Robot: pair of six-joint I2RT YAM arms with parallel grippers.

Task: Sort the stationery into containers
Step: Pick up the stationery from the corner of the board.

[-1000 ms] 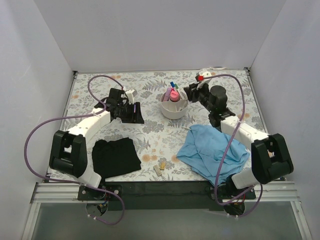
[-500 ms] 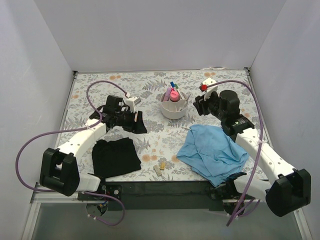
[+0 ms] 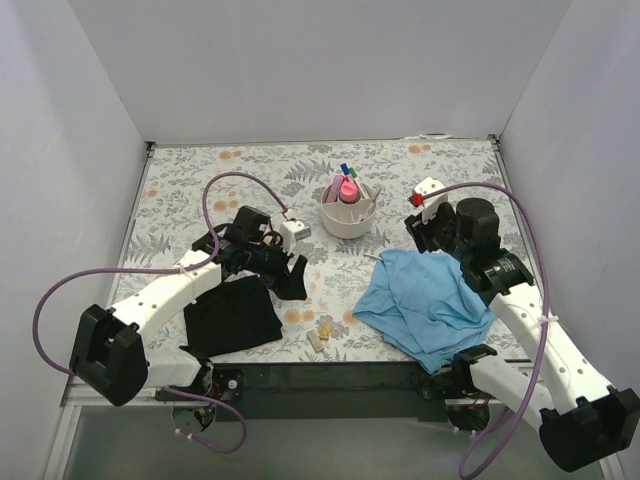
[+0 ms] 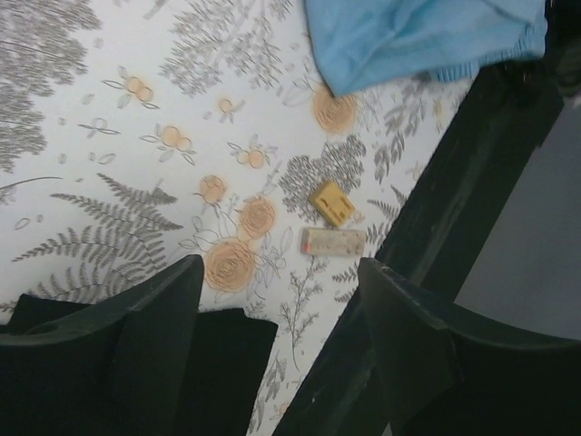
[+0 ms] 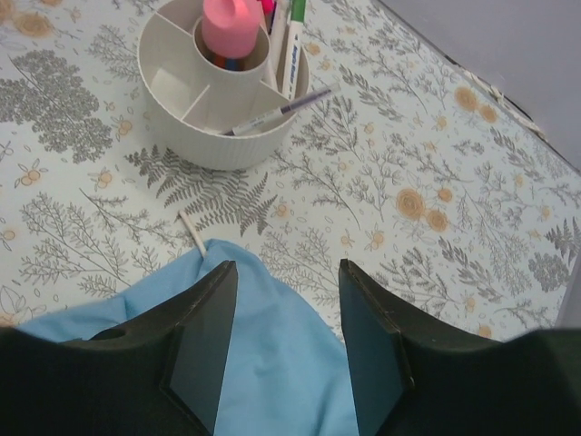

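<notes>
The white round organiser (image 3: 348,218) stands at the table's middle back; it also shows in the right wrist view (image 5: 216,136). A wide, rounded pink object sits in its centre cup, pens (image 5: 292,45) stand in a side compartment, and a thin purple-capped pen (image 5: 268,116) lies across its rim. Two small eraser blocks, yellow (image 4: 332,203) and pale (image 4: 331,242), lie near the front edge (image 3: 320,335). A thin white stick (image 5: 192,232) pokes out from under the blue cloth. My left gripper (image 3: 292,277) is open and empty above the black cloth's corner. My right gripper (image 3: 418,232) is open and empty over the blue cloth's far edge.
A blue cloth (image 3: 425,305) lies crumpled front right. A black cloth (image 3: 231,313) lies front left. The black front rail (image 4: 454,182) runs just beyond the erasers. White walls enclose three sides.
My left gripper has swung from the back left toward the front centre, over the black cloth's corner. My right gripper has pulled back from the organiser to above the blue cloth's edge.
</notes>
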